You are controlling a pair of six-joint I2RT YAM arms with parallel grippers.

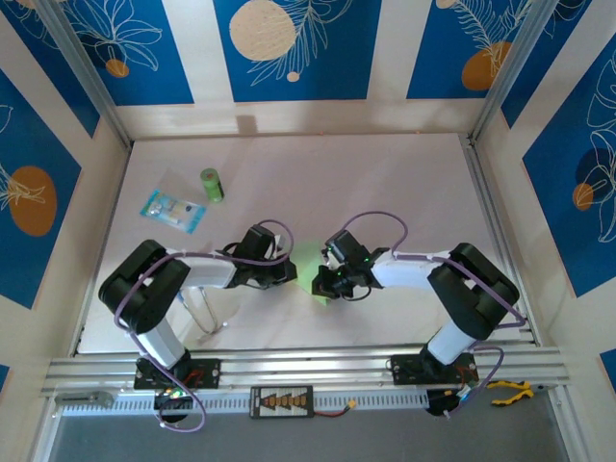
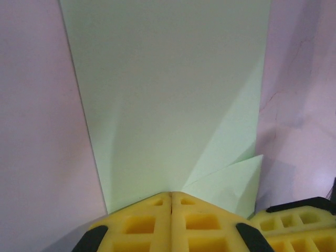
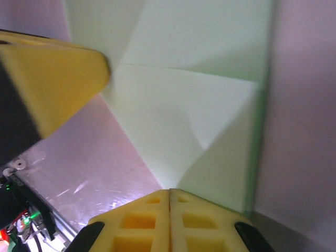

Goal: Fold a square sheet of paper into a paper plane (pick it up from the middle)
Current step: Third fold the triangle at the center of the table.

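The left claw (image 2: 171, 195) is closed, its two yellow fingers (image 2: 142, 223) pressed flat together with no gap at the seam. Their tips meet the near edge of the square sheet of paper (image 2: 168, 94). It cannot be told whether they pinch that edge or only bear down on it. In the left wrist view a folded flap rises at 2 to 3 o'clock of the tips. One yellow finger (image 2: 294, 223) of the other arm sits just beside that flap.

The right claw (image 3: 169, 191) is likewise closed, fingers together, tips against the sheet's (image 3: 199, 105) edge; grip or mere pressure cannot be told there either. From this wrist the pale-green paper spreads toward 12 o'clock with several slanting creases across it. A blurred yellow finger (image 3: 52, 79) of the left arm touches the paper at 10 o'clock.

From above, the left claw (image 1: 292, 272) comes at the sheet (image 1: 308, 260) from 9 o'clock and the right claw (image 1: 322, 286) from 4 o'clock, with the paper between them. The sheet lies on the pale desk (image 1: 385, 183), a little toward 6 o'clock of its middle.

Well apart from the paper, at about 10 o'clock, a small green cylinder (image 1: 211, 185) stands upright. A clear blue-printed packet (image 1: 173, 210) lies near it, at the cylinder's 8 o'clock.
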